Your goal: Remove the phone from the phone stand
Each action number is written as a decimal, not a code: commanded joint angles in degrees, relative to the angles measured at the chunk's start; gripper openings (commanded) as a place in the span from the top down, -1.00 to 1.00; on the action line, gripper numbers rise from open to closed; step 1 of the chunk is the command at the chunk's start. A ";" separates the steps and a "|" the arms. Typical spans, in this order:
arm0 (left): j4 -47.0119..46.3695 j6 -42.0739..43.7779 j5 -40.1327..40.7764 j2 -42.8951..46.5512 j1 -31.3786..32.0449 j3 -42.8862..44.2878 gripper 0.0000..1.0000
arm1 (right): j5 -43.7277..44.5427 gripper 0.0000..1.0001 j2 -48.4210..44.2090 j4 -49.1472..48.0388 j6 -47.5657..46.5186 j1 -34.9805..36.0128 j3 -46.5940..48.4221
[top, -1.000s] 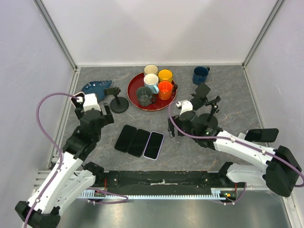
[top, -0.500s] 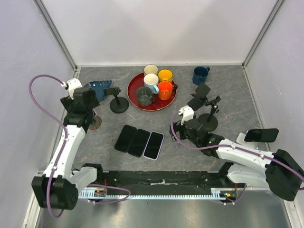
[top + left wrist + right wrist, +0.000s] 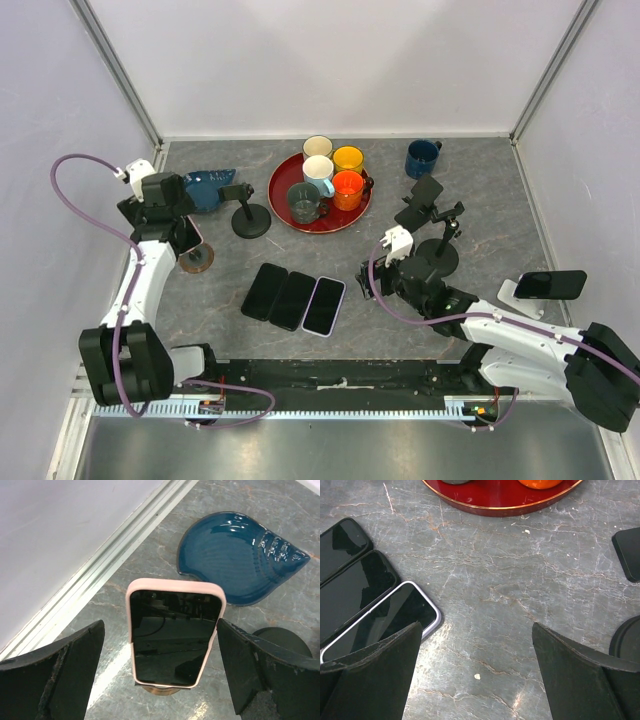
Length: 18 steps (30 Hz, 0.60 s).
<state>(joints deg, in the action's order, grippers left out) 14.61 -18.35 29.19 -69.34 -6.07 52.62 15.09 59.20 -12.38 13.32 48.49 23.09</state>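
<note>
A phone in a pink case (image 3: 172,630) stands upright on a small brown round stand (image 3: 162,690) near the left wall. My left gripper (image 3: 160,626) is open, with one finger on each side of the phone, not touching it. In the top view the left gripper (image 3: 170,215) hovers over this phone (image 3: 193,237) and its stand (image 3: 198,262). My right gripper (image 3: 385,265) is open and empty over bare table (image 3: 485,605). A second dark phone (image 3: 550,284) rests on a white stand at the right.
Three phones (image 3: 292,299) lie flat side by side in the middle front. A blue shell dish (image 3: 237,557) and a black stand (image 3: 246,213) are to the right of the left gripper. A red tray (image 3: 285,205) holds several mugs. Another black stand (image 3: 437,240) and a blue mug (image 3: 421,157) are at the right.
My left arm has swung left and back from beside the flat phones to the pink-cased phone on its stand. My right gripper has stayed about where it was.
</note>
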 commanded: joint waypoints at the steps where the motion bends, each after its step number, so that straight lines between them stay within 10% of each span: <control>1: -6.44 0.59 -3.34 -2.28 -0.61 2.31 -0.99 | -0.85 -0.96 -1.02 -2.73 -0.84 -0.06 -0.33; 18: -10.04 0.95 -3.43 -4.22 -2.11 0.12 -1.00 | -2.08 -0.96 1.44 -3.00 -1.02 -0.15 0.02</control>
<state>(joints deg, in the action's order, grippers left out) 8.64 -18.17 25.36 -73.12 -7.18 52.77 13.76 60.12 -12.91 13.06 48.49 23.03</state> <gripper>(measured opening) 0.994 0.982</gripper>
